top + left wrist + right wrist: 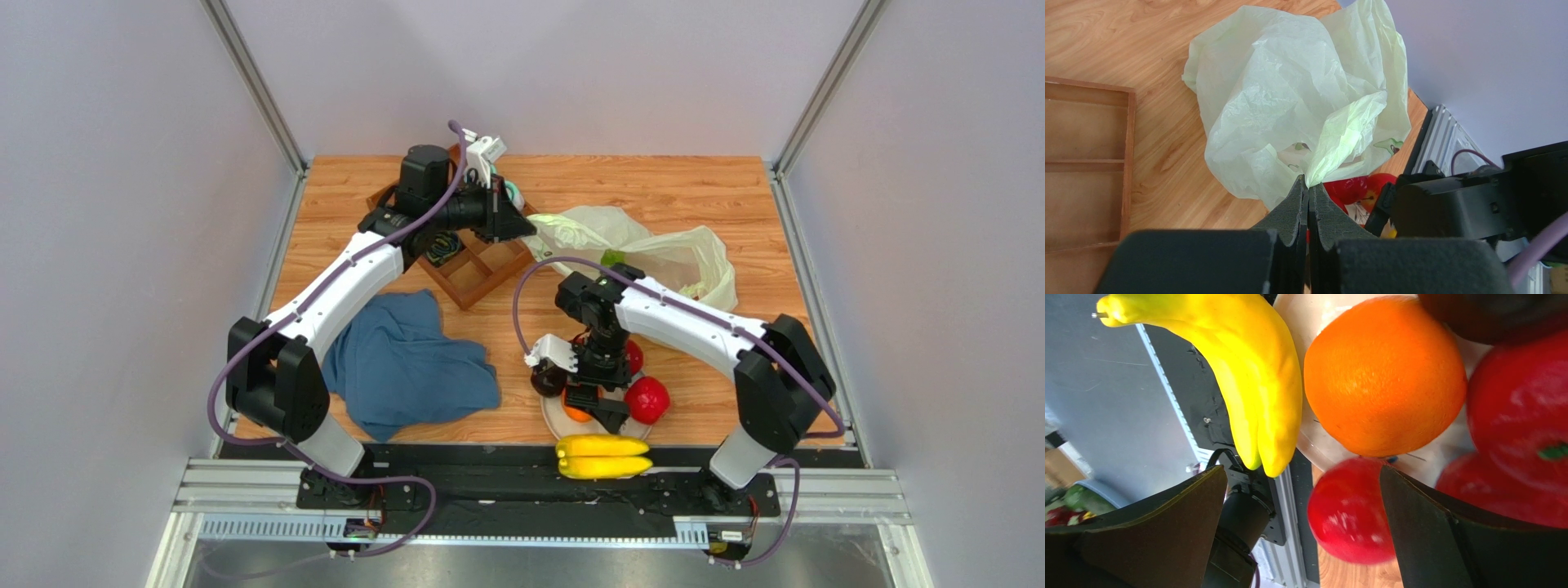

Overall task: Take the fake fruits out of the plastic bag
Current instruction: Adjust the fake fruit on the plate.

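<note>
Near the front edge of the table, the right gripper point(1303, 484) hangs low over a pale plate point(1324, 454) with its jaws spread wide and nothing between the pads. A red fruit point(1349, 514) lies on the plate right below the gap. We judge this to be the drop-off spot, so the wide stance suits letting a fruit go, not reaching for one.

The fake fruits we can see are gathered there:
- an orange point(1385, 373) in the middle of the plate
- a dark purple-brown fruit point(1499, 312) at the left side
- more red ones beside the orange, and a larger red apple point(646, 399) at the plate's right edge
- the yellow bananas point(604, 457) at the near rim, lying partly over the black base rail

Farther back, the left gripper point(1308, 190) is closed tight on a twisted fold of the plastic bag point(1290, 92). The film runs straight into the pinched tips. From the grip the bag spreads to the right across the wood in a loose, crumpled heap. We take this hold as an anchor that keeps the thin bag from sliding while the other arm works.

Just left of the bag sits a wooden compartment tray point(472, 276), and a dark blue cloth point(405, 361) lies beside the left arm. Neither touches the bag.

We cannot tell whether fruit remains inside. The overhead view shows only a bright green patch near the bag's middle and a small red and green spot at the bag's right hem, too small to name.
</note>
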You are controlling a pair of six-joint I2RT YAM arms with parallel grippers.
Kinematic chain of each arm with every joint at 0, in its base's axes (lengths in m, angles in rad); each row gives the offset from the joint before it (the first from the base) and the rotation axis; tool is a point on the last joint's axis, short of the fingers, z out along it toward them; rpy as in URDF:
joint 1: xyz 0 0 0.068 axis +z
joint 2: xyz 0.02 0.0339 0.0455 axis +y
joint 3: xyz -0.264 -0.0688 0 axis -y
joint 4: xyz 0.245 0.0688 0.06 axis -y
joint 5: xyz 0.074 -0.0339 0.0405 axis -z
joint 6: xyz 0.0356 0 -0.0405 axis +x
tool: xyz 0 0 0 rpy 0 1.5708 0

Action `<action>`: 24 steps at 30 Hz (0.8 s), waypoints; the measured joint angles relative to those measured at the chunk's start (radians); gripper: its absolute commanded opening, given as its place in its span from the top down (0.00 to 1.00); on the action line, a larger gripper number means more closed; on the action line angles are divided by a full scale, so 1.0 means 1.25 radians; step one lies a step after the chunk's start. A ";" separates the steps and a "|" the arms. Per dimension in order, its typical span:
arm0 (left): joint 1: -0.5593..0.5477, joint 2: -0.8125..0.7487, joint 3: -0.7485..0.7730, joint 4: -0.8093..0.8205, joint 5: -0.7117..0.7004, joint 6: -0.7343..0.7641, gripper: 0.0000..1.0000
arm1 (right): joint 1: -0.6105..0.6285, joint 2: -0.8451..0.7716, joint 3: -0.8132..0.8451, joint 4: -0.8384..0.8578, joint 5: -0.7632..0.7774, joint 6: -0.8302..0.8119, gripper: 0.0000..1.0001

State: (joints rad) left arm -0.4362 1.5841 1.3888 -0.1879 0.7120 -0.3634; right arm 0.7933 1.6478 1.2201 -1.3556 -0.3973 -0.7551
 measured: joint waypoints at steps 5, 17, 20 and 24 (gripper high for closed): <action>0.000 -0.005 0.000 -0.002 0.017 0.001 1.00 | 0.000 -0.105 -0.003 0.003 0.038 0.008 0.00; 0.023 -0.070 0.031 -0.020 0.023 0.020 0.77 | 0.077 -0.425 -0.045 0.129 -0.041 -0.157 0.26; 0.043 -0.074 0.032 -0.020 0.016 0.023 0.66 | 0.088 -0.228 0.040 0.087 -0.122 -0.255 0.25; 0.069 -0.092 0.030 -0.025 0.010 0.023 0.63 | 0.088 -0.055 0.084 0.073 -0.181 -0.339 0.29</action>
State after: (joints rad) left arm -0.3496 1.4685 1.4261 -0.2195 0.7242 -0.3340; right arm 0.9028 1.5791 1.3254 -1.2644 -0.6231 -1.1793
